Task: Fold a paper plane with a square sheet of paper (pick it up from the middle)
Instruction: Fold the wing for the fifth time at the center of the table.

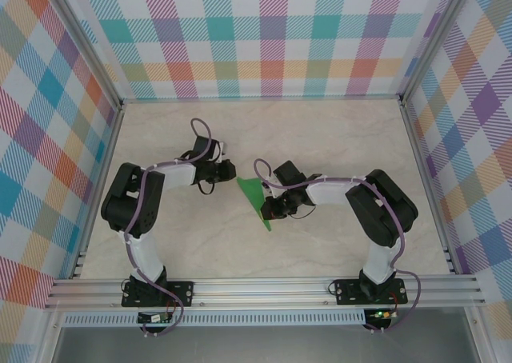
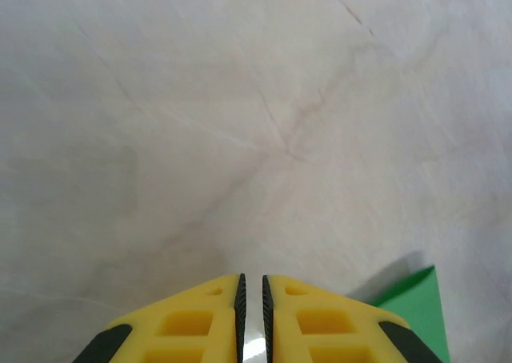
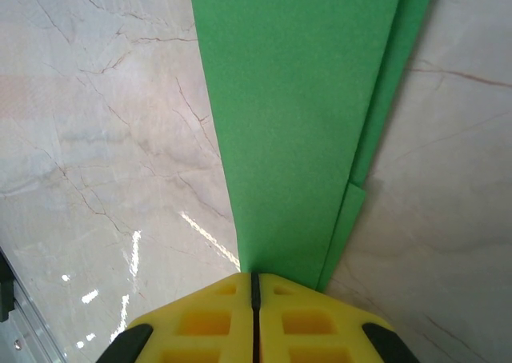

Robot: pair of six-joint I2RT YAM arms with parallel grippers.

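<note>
The green paper (image 1: 254,199) lay flat on the counter (image 1: 344,139), a slim pointed triangle. Folded layers overlapped along one edge.

I see the green paper (image 3: 296,123) run off the top edge, and its near end hides under the right pincer (image 3: 254,287). Beside the left pincer (image 2: 251,287), the bottom edge cuts off the green paper's corner.
</note>
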